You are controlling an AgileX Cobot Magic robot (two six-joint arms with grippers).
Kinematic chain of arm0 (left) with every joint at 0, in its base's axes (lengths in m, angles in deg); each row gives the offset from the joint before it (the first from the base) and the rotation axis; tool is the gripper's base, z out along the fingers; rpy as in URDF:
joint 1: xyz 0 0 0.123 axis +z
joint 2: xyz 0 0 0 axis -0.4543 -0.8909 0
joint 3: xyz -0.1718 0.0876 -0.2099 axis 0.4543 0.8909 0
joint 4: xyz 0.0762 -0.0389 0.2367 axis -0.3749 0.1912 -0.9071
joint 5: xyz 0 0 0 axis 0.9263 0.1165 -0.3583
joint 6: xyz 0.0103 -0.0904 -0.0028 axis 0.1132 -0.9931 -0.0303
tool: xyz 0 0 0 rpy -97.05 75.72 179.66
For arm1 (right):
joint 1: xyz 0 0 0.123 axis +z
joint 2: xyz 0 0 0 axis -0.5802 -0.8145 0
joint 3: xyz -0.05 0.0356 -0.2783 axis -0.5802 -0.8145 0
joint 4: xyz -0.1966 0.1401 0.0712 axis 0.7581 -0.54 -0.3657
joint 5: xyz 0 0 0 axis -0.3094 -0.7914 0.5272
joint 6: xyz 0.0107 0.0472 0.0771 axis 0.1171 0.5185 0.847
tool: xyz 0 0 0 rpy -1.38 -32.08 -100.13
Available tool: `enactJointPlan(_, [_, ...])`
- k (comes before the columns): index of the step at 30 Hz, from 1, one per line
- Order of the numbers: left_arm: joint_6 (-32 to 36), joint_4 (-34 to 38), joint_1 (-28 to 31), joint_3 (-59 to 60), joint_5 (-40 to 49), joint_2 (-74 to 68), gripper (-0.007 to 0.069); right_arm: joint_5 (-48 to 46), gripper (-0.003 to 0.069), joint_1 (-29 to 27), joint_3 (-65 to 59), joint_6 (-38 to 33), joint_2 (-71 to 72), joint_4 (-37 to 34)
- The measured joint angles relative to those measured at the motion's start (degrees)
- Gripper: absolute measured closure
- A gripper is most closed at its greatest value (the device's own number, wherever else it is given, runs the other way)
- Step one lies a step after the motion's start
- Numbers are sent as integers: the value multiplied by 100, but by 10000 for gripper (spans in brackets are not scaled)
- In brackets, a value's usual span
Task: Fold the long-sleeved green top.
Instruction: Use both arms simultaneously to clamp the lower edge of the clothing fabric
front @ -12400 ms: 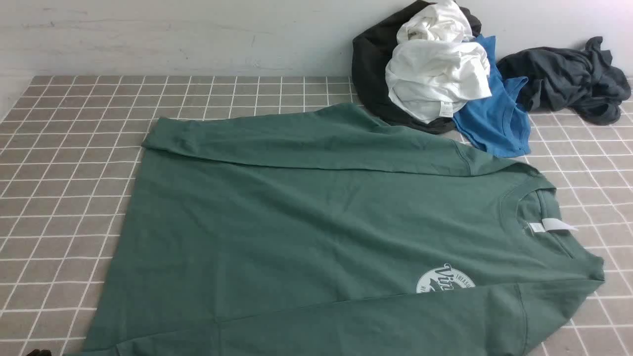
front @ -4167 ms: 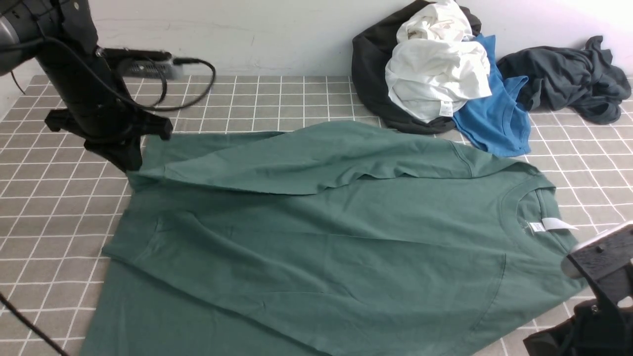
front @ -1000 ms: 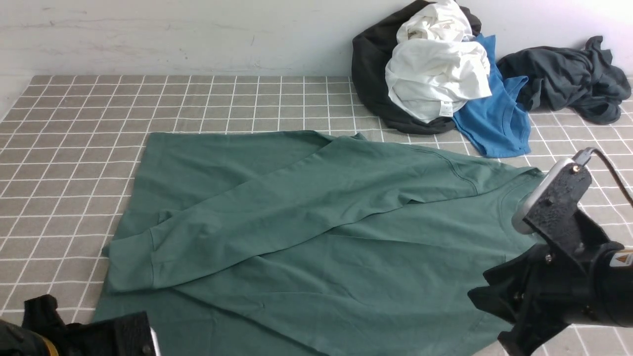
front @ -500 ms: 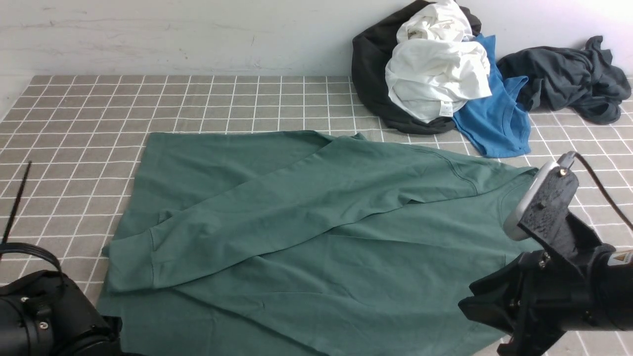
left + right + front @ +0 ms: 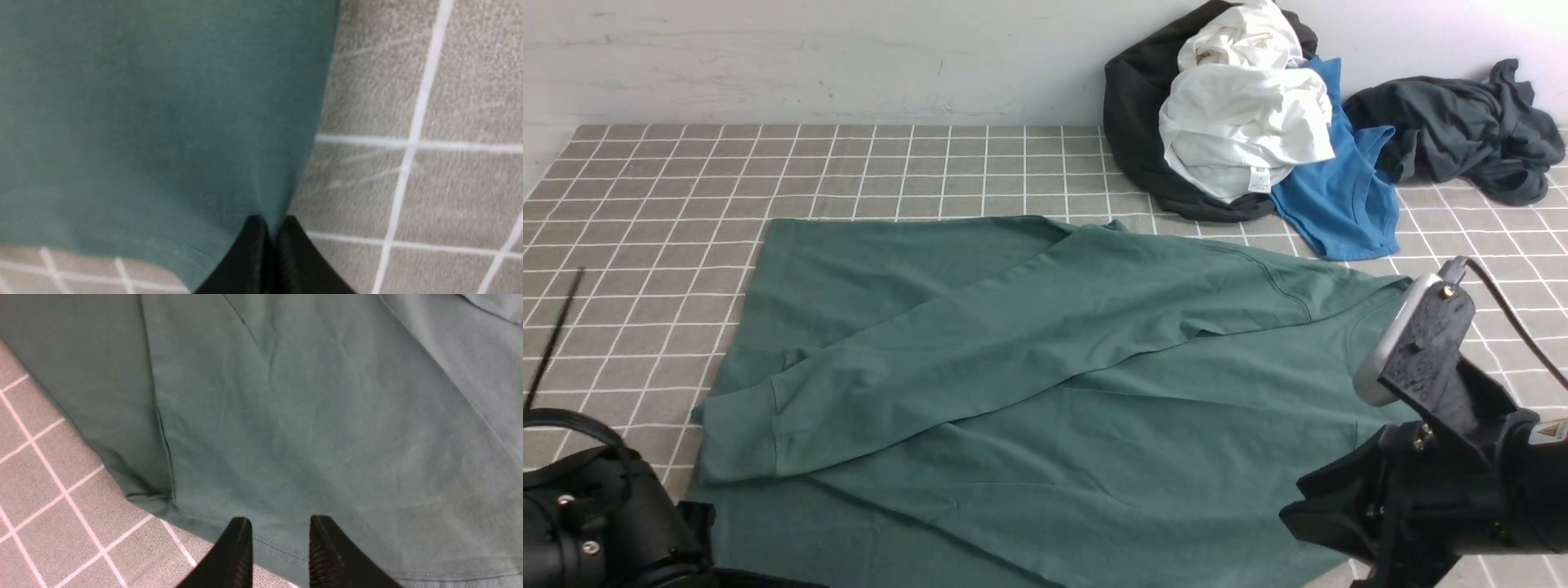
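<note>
The green long-sleeved top (image 5: 1045, 384) lies flat on the checked cloth, its collar to the right. Both sleeves are folded across the body; the far sleeve runs slantwise to a cuff (image 5: 739, 433) at the near left. The logo and neck label are hidden. My left gripper (image 5: 273, 232) is shut on the top's edge (image 5: 282, 179) close to its stitched corner; its arm (image 5: 596, 531) is at the near left. My right gripper (image 5: 280, 531) is open, its jaws either side of the top's stitched edge (image 5: 282, 549); its arm (image 5: 1437, 482) is at the near right.
A heap of black (image 5: 1135, 106), white (image 5: 1241, 122) and bright blue (image 5: 1339, 204) clothes lies at the back right against the wall. A dark grey garment (image 5: 1462, 131) lies further right. Bare checked cloth (image 5: 645, 245) shows left of the top and behind it.
Since 12 s ago the top, its sleeves already across the body, was refolded, hiding the logo. In the last second the left arm settled at the near-left corner and the right arm sank slightly.
</note>
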Motion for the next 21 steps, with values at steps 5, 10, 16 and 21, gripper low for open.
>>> enactJointPlan(5, [-478, -37, 0, 0, 322, 973, 629, -66, 467, 0, 0, -288, 169, 12])
enactJointPlan(10, [-2208, -145, 0, 0, 463, 1830, 622, 438, 447, 0, 0, -881, 221, -53])
enactJointPlan(16, [-4355, -813, 0, 0, 503, 1929, 618, 1301, 256, 0, 2, -1497, 29, 688])
enactJointPlan(21, [-5218, -1134, 0, 0, 503, 1929, 618, 1433, 139, -15, 2, -1614, -712, 2350])
